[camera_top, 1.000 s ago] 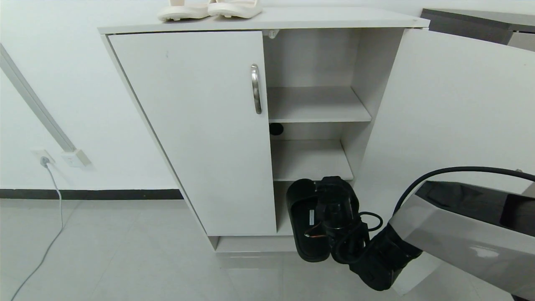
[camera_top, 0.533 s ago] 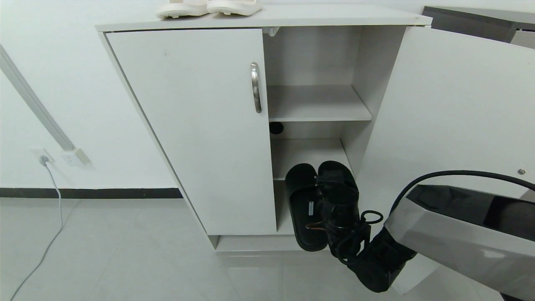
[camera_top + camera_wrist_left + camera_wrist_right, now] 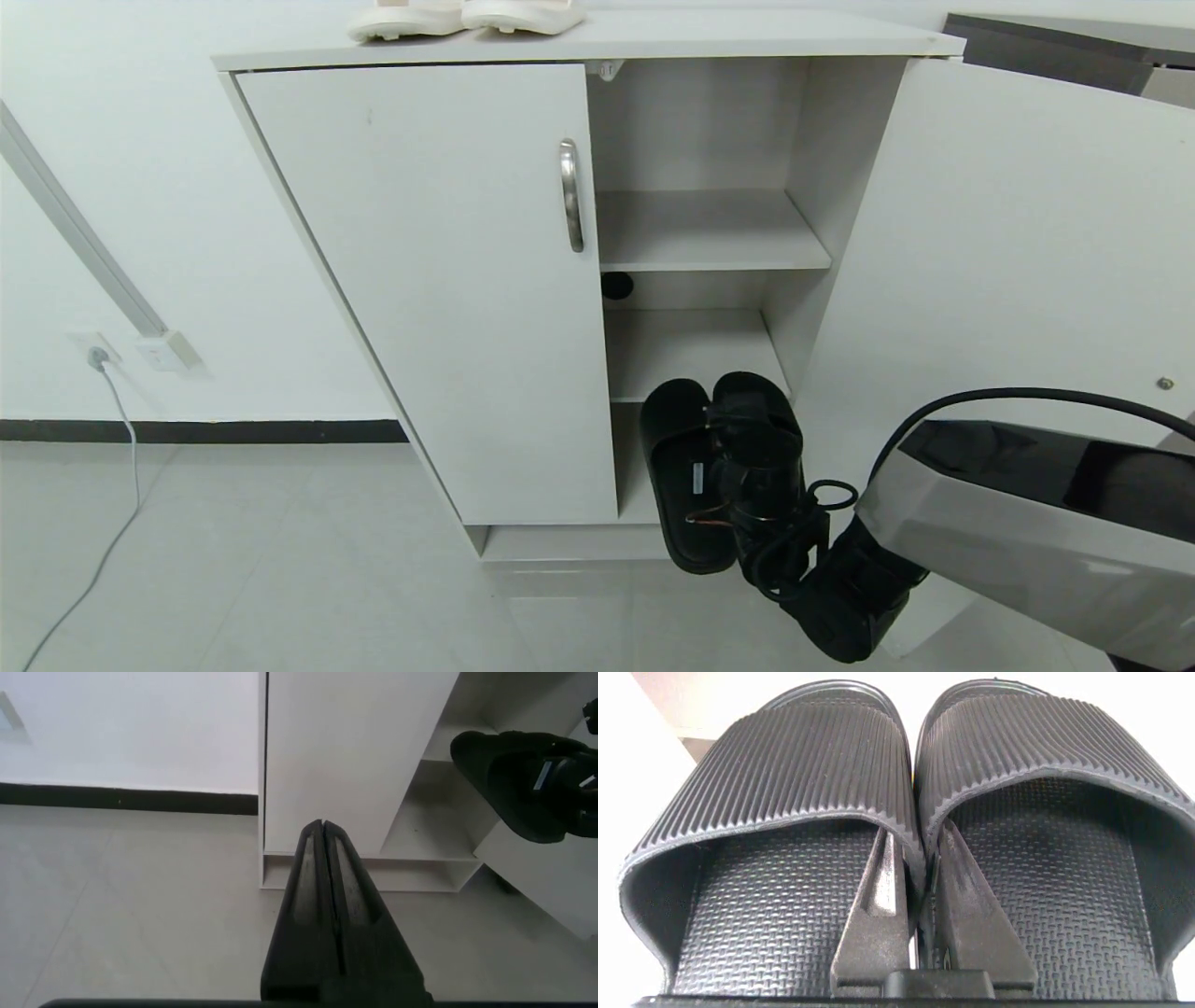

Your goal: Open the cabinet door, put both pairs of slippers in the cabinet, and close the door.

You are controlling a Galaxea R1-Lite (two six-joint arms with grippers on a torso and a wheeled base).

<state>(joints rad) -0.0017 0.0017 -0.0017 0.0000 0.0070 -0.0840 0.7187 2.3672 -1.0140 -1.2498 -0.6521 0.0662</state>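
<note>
**Silver arm, black tooling**

The right arm (image 3: 1018, 527) is wearing a glossy silver-grey shell with a dark inset panel. A black cable (image 3: 1018, 391) is arching above it and coiling just behind the black right gripper (image 3: 920, 896). The left gripper (image 3: 322, 831) is showing two matte black, tapering fingers with shallow recessed faces.

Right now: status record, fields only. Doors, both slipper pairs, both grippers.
left door: closed
right door: swung open
black slippers: side by side, held in front of the cabinet, wholly outside it
white slippers: on the cabinet top
right gripper: shut on black slippers, one of its fingers inside each, pinching the inner walls together
left gripper: shut, empty, above the floor
</note>
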